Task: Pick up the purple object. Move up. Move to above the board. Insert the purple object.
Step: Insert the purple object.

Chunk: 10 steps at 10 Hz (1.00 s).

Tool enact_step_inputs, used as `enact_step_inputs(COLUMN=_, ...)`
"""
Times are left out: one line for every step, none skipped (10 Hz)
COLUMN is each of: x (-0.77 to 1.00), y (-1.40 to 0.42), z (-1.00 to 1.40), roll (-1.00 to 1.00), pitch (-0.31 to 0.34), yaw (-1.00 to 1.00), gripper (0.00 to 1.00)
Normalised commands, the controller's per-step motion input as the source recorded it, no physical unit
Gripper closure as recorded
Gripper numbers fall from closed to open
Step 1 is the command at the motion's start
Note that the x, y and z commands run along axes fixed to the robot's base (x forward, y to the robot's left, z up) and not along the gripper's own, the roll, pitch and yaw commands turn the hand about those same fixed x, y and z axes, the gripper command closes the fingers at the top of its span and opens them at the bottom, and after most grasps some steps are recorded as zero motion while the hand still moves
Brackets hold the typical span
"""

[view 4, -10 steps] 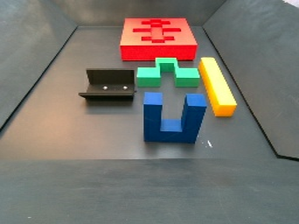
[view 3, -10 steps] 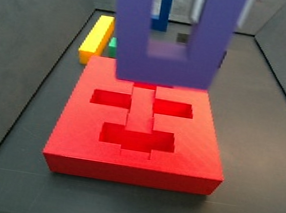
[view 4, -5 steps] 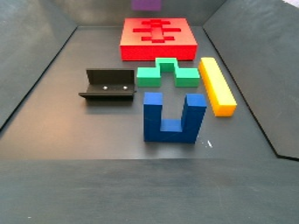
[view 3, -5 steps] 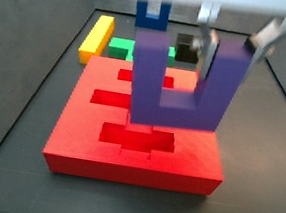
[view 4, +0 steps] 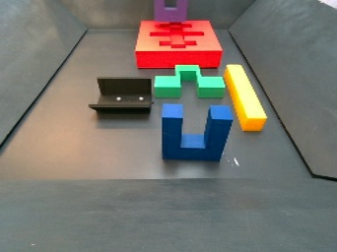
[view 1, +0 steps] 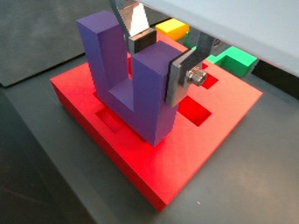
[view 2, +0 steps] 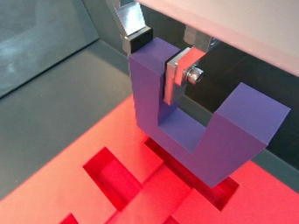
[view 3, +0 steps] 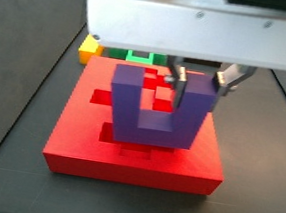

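My gripper (view 1: 160,59) is shut on one prong of the purple object (view 1: 135,87), a U-shaped block held prongs up. It also shows in a wrist view (view 2: 159,57), with the silver fingers (view 2: 179,74) clamping that prong. The block's base (view 2: 198,131) hangs low over the central channel of the red board (view 2: 70,184). I cannot tell whether it touches. In a side view the gripper (view 3: 202,79) holds the purple object (view 3: 151,120) over the board (view 3: 76,119). In a side view only the purple object's lower part (view 4: 168,8) shows behind the board (view 4: 152,44).
A blue U-shaped block (view 4: 198,133) stands in front. The green stepped block (view 4: 188,83) and the yellow bar (view 4: 245,95) lie between it and the board. The dark fixture (view 4: 121,96) stands to the left. Tray walls slope up around the floor.
The gripper has come down with the purple object, from high above the board to just over its cut-outs. The other pieces have not moved.
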Motion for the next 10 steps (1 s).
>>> enact_step_inputs(x=-0.17, y=0.09, z=0.0, roll=0.04, pitch=0.024, yaw=-0.17, gripper=1.0)
enact_step_inputs(x=-0.01, y=0.02, z=0.0, roll=0.06, pitch=0.034, yaw=-0.21, gripper=1.0)
enact_step_inputs(x=0.0, y=0.0, z=-0.01, roll=0.05, pitch=0.017, yaw=-0.23, gripper=1.0)
enact_step_inputs(x=0.0, y=0.0, z=-0.09, roll=0.05, pitch=0.0, yaw=-0.21, gripper=1.0)
enact_step_inputs(x=-0.01, y=0.0, z=-0.13, roll=0.05, pitch=0.0, yaw=-0.12, gripper=1.0)
enact_step_inputs(x=-0.02, y=0.0, z=-0.16, roll=0.06, pitch=0.0, yaw=-0.08, gripper=1.0)
enact_step_inputs(x=-0.04, y=0.0, z=-0.17, roll=0.01, pitch=0.0, yaw=-0.02, gripper=1.0)
enact_step_inputs(x=-0.04, y=0.0, z=-0.16, roll=0.0, pitch=0.0, yaw=0.0, gripper=1.0)
enact_step_inputs(x=0.0, y=0.0, z=-0.06, roll=-0.01, pitch=-0.019, yaw=0.0, gripper=1.0)
enact_step_inputs(x=0.0, y=0.0, z=0.0, roll=-0.06, pitch=-0.06, yaw=0.0, gripper=1.0)
